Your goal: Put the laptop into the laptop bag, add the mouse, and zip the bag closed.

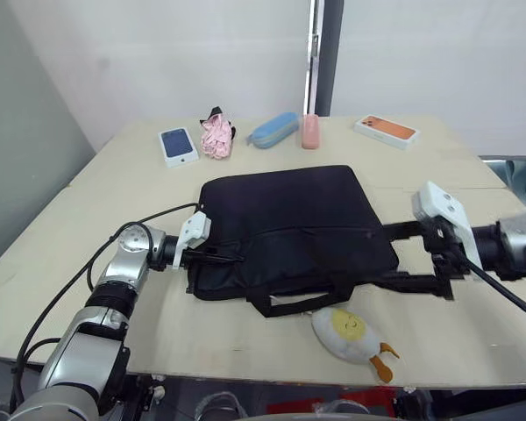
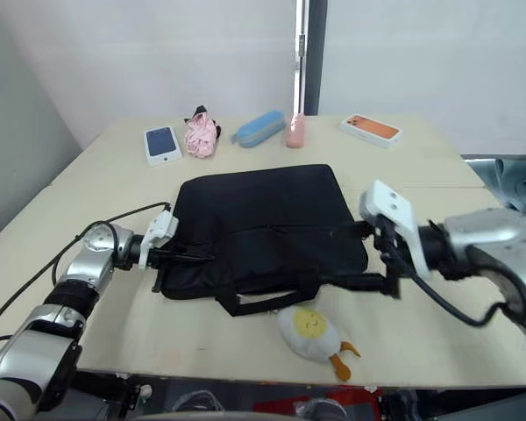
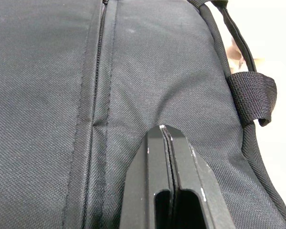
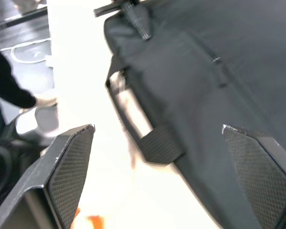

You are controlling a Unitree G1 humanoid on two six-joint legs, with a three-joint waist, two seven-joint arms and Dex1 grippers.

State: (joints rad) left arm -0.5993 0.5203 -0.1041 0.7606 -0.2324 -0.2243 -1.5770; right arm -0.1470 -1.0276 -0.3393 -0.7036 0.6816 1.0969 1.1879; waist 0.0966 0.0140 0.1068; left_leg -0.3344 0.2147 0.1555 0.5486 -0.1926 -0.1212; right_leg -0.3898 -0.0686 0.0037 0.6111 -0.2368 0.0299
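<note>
- Large black rectangular soft fabric laptop bag (image 1: 289,230) lying flat mid-table on the pale wooden table (image 1: 114,189), short black handles (image 1: 298,298) spilling toward the near edge, zip line running across its top face.
- Left gripper (image 1: 231,258) at the bag's left near corner, the two black fingers (image 3: 169,191) pressed together with no gap, tips resting on the fabric just beside the zip seam; whether anything is pinched between them cannot be told.
- Right gripper (image 1: 401,254) at the bag's right side, spread wide: one finger along the bag's right edge, the other nearer, beside the near right corner, nothing between the two ribbed pads (image 4: 69,171).
- White plush egg with yellow face and orange feet (image 1: 352,335) lying on the table just near of the handles, close to the near edge.
- Along the far side of the table, left to right: white box with a blue phone picture (image 1: 178,146), crumpled pink cloth item (image 1: 216,136), blue oval soft case (image 1: 273,130), small pink upright case (image 1: 310,131), white box with an orange phone picture (image 1: 387,131).
- All of these far items well apart from the bag and from both grippers.
</note>
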